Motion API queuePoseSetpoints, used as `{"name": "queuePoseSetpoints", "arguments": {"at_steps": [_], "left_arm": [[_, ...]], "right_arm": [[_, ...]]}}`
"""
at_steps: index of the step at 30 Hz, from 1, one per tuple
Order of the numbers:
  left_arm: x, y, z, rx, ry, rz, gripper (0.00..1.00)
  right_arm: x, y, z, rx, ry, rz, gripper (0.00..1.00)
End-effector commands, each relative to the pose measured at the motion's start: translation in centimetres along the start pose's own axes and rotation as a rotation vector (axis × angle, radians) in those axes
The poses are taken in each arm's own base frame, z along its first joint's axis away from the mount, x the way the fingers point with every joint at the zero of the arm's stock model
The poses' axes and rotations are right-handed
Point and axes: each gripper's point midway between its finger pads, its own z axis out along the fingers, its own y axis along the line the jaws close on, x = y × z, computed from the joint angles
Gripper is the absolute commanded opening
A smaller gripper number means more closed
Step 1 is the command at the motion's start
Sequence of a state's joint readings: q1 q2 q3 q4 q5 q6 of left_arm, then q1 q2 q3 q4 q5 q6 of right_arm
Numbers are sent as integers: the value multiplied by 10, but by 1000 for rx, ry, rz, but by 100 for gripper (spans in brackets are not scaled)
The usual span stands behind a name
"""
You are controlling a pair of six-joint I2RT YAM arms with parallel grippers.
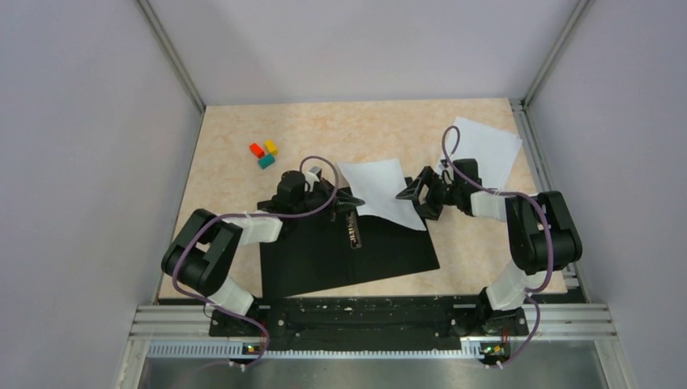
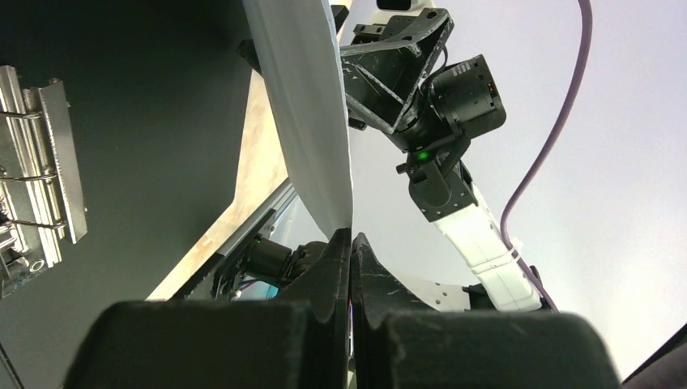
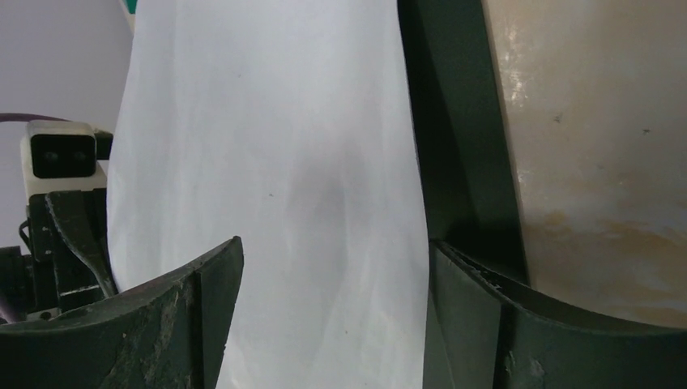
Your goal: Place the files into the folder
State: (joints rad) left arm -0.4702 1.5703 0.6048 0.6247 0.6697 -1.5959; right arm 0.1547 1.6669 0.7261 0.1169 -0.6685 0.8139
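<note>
The folder (image 1: 348,251) lies open on the table, black inside up, with its metal spine clip (image 1: 355,231) in the middle. One white file sheet (image 1: 381,190) lies partly over the folder's far right part. My left gripper (image 1: 344,200) is shut on that sheet's left edge; in the left wrist view the sheet (image 2: 304,105) rises from the closed jaws of the gripper (image 2: 351,237), beside the folder (image 2: 146,121) and clip (image 2: 44,170). My right gripper (image 1: 411,194) is open at the sheet's right edge. In the right wrist view the sheet (image 3: 275,178) lies between the spread fingers of that gripper (image 3: 332,259). The second file sheet (image 1: 484,150) lies flat at the back right.
Three small coloured blocks (image 1: 263,151) sit at the back left of the beige table (image 1: 243,186). Grey walls enclose the table on three sides. A metal rail (image 1: 364,324) runs along the near edge by the arm bases.
</note>
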Motion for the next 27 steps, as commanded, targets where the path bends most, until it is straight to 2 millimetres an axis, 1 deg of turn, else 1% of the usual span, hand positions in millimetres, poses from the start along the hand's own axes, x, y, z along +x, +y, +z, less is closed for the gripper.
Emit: {"name": "queuePoseSetpoints", "arguments": {"at_steps": [1,5,10,15,18,27], "left_arm": [[8,-23,-6,96,24,59,0],[11,-19,-9,106,32,52,0],[14,-13,-12,108,37,43,0],[20,-2,-16,88,52,51,0],[25,4,-16,72,77,61,0],[33,31,-23,31,103,61,0]], "right_arm": [[-6,29,-7,-119,-19,-33,82],[-5,40,-6,-181,-2,-6,81],[-5,45,-6,-216,-5,31,79],[-8,53,-8,-249,-16,33,74],[-8,46,-3,-231,-10,35,69],[9,17,16,-167,39,51,64]]}}
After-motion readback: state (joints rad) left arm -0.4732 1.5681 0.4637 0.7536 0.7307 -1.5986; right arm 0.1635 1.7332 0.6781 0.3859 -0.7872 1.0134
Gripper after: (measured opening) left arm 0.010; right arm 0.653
